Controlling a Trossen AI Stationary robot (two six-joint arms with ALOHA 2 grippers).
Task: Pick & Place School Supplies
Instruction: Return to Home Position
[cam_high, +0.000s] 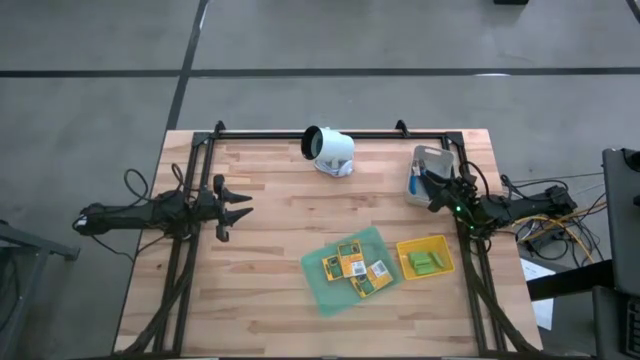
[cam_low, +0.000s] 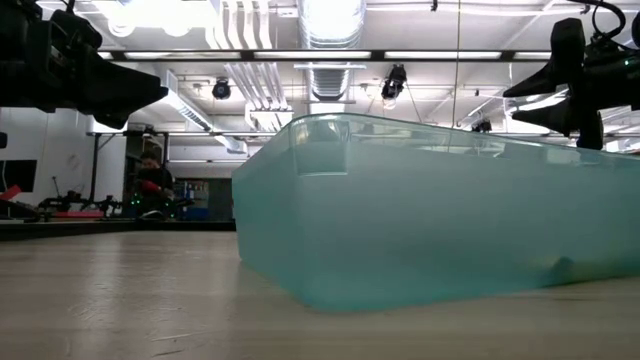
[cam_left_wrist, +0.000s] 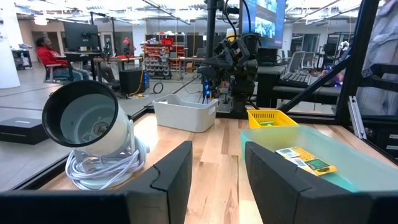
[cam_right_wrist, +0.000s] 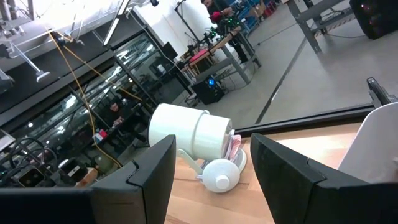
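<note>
Mid-left, our left gripper (cam_high: 246, 205) and, upper right at the white rectangular plastic bin (cam_high: 420, 152), our right gripper (cam_high: 436, 192) were partly open, empty; we judged lifting clear of that bin wisest.

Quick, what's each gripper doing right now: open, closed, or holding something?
Left gripper: open, holding nothing.
Right gripper: open, holding nothing, by the white bin.

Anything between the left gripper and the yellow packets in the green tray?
Nothing visible: bare wooden table lies between the left gripper and the yellow-and-green printed packets, besides the wall of the translucent green tray.
</note>
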